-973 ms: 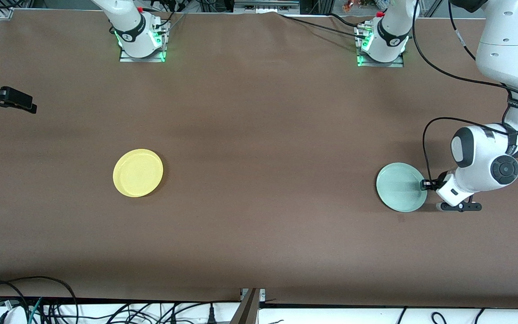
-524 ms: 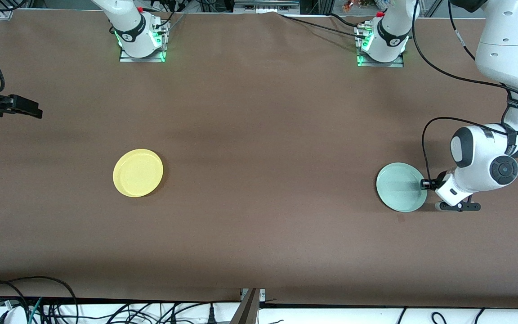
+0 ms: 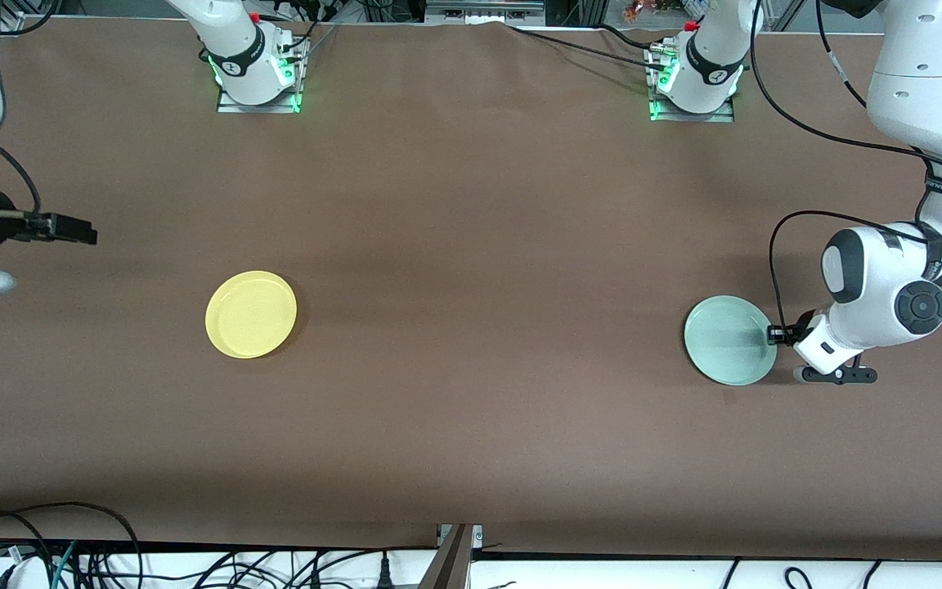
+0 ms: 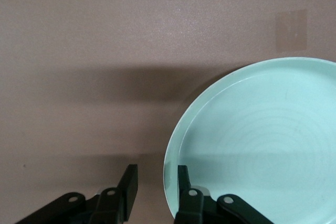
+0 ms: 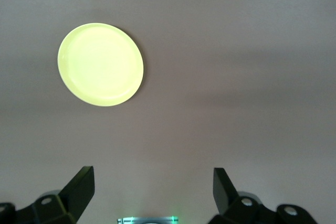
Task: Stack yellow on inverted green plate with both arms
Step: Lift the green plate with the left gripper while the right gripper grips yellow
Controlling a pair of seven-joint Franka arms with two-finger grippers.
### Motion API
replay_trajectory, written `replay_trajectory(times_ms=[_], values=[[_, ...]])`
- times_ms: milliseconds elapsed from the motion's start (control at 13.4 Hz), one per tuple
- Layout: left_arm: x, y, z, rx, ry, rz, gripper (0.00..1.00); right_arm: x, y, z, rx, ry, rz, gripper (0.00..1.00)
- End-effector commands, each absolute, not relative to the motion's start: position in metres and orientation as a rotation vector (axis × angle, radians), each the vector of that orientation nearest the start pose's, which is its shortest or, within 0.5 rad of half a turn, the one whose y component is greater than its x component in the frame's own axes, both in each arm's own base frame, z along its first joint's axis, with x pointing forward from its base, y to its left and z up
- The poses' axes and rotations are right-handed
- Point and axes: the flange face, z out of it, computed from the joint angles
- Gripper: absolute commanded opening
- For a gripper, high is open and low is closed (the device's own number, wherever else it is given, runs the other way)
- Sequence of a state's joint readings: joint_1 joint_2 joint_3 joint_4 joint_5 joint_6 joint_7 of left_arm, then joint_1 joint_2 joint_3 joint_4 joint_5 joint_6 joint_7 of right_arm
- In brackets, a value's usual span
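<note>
The green plate (image 3: 724, 339) (image 4: 262, 145) lies hollow side up on the table toward the left arm's end. My left gripper (image 3: 772, 334) (image 4: 156, 170) is low at its edge and open. One finger is inside the rim, and the other is outside with a gap to it. The yellow plate (image 3: 251, 314) (image 5: 100, 64) lies hollow side up toward the right arm's end, untouched. My right gripper (image 3: 82, 233) (image 5: 152, 172) hangs over bare table beside the yellow plate, wide open and holding nothing.
Both arm bases (image 3: 257, 78) (image 3: 696, 82) stand along the table edge farthest from the front camera. Cables (image 3: 70, 556) run under the nearest edge. A small pale patch (image 4: 291, 30) marks the brown tabletop (image 3: 471, 286) beside the green plate.
My right gripper has moved over the table toward the yellow plate. The left gripper's fingers have drawn slightly closer around the green plate's rim. Neither plate has moved.
</note>
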State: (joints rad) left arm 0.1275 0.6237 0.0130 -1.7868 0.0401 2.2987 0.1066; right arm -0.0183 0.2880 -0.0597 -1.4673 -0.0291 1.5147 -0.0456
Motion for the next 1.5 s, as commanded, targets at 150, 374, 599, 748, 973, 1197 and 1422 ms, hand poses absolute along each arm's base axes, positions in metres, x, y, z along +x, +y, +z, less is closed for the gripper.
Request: replay_trajectory(times_ms=[150, 374, 599, 748, 973, 1197, 1422], values=[[0.630, 0.091, 0.198, -3.104, 0.045, 0.199, 0.38, 0.657, -0.047, 0.422, -3.118, 0.050, 0.345, 1.00], [0.630, 0.091, 0.195, -3.106, 0.046, 0.206, 0.36, 0.670, -0.051, 0.370, -3.002, 0.139, 0.355, 1.00], [0.630, 0.091, 0.195, -3.106, 0.046, 0.206, 0.33, 0.676, -0.051, 0.327, -3.001, 0.151, 0.364, 1.00], [0.629, 0.092, 0.194, -3.105, 0.044, 0.208, 0.29, 0.672, -0.050, 0.295, -2.977, 0.187, 0.347, 1.00], [0.628, 0.090, 0.188, -3.112, 0.038, 0.222, 0.21, 0.657, -0.052, 0.255, -2.962, 0.232, 0.296, 1.00], [0.629, 0.090, 0.192, -3.112, 0.027, 0.217, 0.01, 0.648, -0.052, 0.240, -2.975, 0.247, 0.238, 1.00], [0.631, 0.083, 0.206, -3.106, 0.047, 0.281, 0.00, 0.641, -0.050, 0.234, -2.963, 0.268, 0.197, 1.00]])
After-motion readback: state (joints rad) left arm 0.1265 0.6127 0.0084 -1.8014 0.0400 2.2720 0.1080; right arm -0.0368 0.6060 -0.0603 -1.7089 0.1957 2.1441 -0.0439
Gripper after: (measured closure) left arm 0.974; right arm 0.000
